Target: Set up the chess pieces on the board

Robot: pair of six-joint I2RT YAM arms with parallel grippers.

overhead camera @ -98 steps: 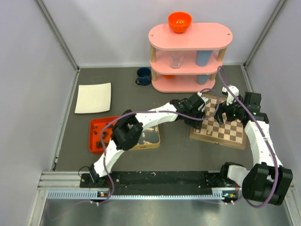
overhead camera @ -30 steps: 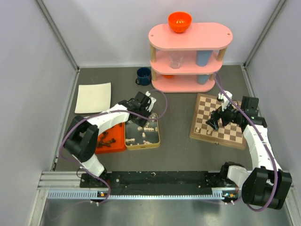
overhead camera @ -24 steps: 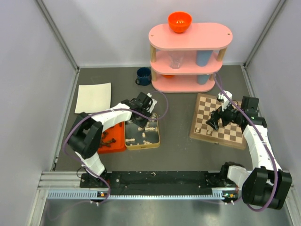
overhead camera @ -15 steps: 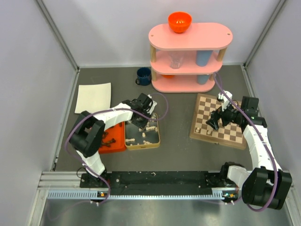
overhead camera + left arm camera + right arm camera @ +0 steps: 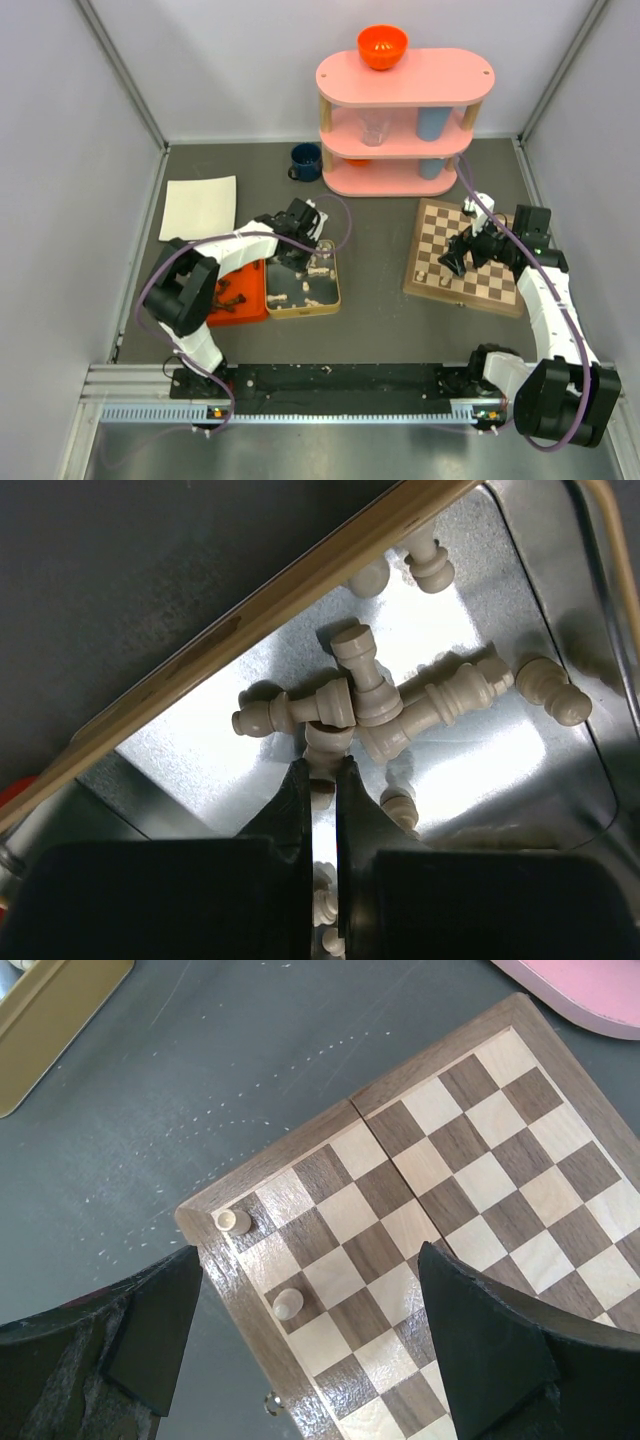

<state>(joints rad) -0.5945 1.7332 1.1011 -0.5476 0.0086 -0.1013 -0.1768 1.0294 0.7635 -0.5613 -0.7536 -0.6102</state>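
Left claw [image 5: 322, 778] hangs shut and empty just above a turned cream chessman [image 5: 325, 744] in the shiny metal tin [image 5: 500, 600] (other chessmen [image 5: 445, 695] lie jumbled). Right claw [image 5: 310, 1260] gapes over the checked wooden board [image 5: 470, 1160].

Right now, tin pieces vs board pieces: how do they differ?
Tin pieces are many, jumbled and mostly lying down. Board pieces are just two, upright and apart, one per square. Both sets are cream.

left tool [image 5: 297, 252]: hanging over tin [image 5: 338, 288] of cream chess pieces [image 5: 310, 291] | right tool [image 5: 453, 262]: hovering over board [image 5: 440, 216]
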